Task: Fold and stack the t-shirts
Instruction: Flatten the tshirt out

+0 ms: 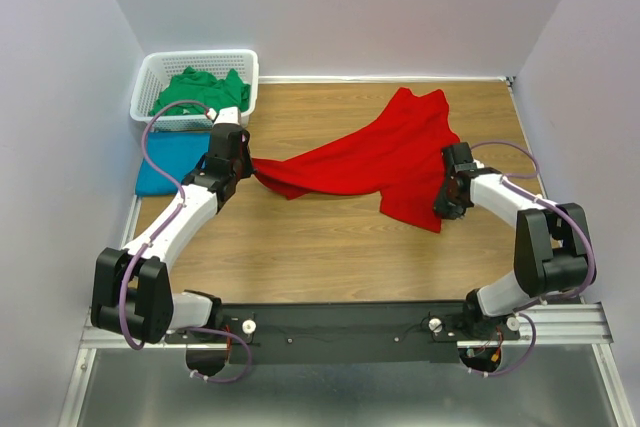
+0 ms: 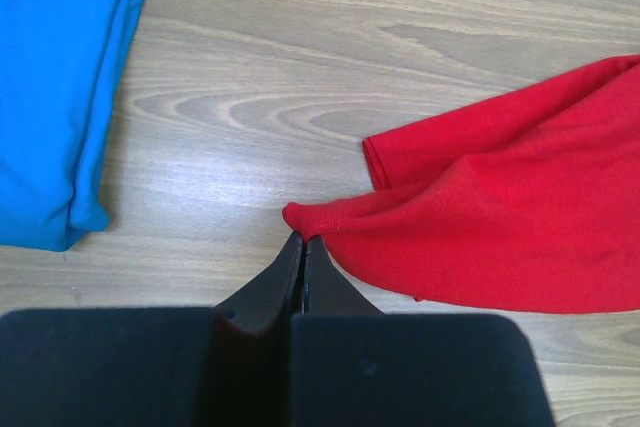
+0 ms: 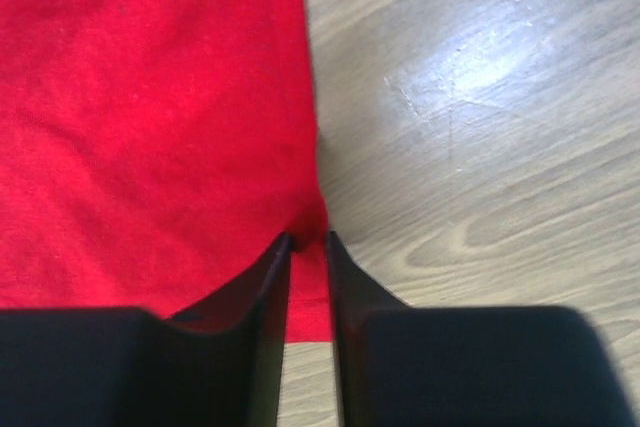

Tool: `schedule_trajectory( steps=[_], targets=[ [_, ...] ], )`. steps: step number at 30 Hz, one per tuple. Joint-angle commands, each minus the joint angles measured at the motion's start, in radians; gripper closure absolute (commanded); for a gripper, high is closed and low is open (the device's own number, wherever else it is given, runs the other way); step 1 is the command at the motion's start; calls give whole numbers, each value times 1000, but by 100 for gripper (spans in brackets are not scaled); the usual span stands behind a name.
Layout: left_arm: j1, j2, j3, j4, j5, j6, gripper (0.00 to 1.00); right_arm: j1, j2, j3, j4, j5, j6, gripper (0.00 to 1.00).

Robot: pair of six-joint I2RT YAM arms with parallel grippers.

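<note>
The red t-shirt point(image 1: 380, 162) lies crumpled across the middle of the wooden table. My left gripper point(image 1: 246, 162) is shut on its left corner point(image 2: 305, 219). My right gripper point(image 1: 447, 205) is closing on the shirt's right edge point(image 3: 308, 232), its jaws narrow with cloth between them. The teal blue t-shirt point(image 1: 168, 164) lies folded at the left, also in the left wrist view point(image 2: 50, 97). The green t-shirt point(image 1: 200, 92) lies bunched in the white basket point(image 1: 150, 77).
The white lattice basket stands at the back left corner. Grey walls close the table on the left, back and right. A black rail point(image 1: 340, 322) with the arm bases runs along the near edge.
</note>
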Motion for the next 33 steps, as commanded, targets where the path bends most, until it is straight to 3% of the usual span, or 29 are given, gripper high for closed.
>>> schedule_trajectory(
  steps=[1,5,9,13,19,26,29,33],
  targets=[
    [5,-16,-9,5,4,12,100,6,52,-58,7,27,1,82],
    [5,-13,-12,5,1,14,100,6,29,-54,7,39,-10,99],
    [5,4,-14,8,2,17,100,8,-11,-14,6,106,-34,99],
    [5,75,72,-16,8,38,100,2,-33,172,4,191,-83,99],
    [5,213,435,-147,-15,55,100,-64,-4,568,1,272,-194,99],
    [5,335,1071,-380,-22,54,100,-146,4,1027,1,252,-273,99],
    [5,304,1202,-395,-7,51,100,-146,-37,1147,2,239,-344,99],
    [5,160,1159,-311,10,75,100,-146,-129,1215,1,252,-425,99]
  ],
)
